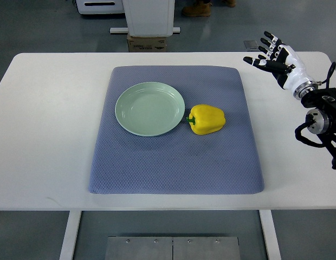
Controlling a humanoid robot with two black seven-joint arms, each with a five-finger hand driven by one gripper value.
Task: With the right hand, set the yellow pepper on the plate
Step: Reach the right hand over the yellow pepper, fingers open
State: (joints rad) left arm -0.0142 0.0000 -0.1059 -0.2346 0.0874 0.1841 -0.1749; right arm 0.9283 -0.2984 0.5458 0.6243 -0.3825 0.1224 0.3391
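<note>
Lying on its side on the blue mat (173, 162), the pepper (207, 119) sat just right of the plate (150, 108), its green stem pointing toward the plate's rim and almost touching it. The plate held nothing. The right hand (273, 57) hovered well apart from the pepper, up and to the right, above the counter (49, 135) at its far right corner, off the mat. Its fingers were spread apart and gripped nothing. The forearm ran down along the right edge.
</note>
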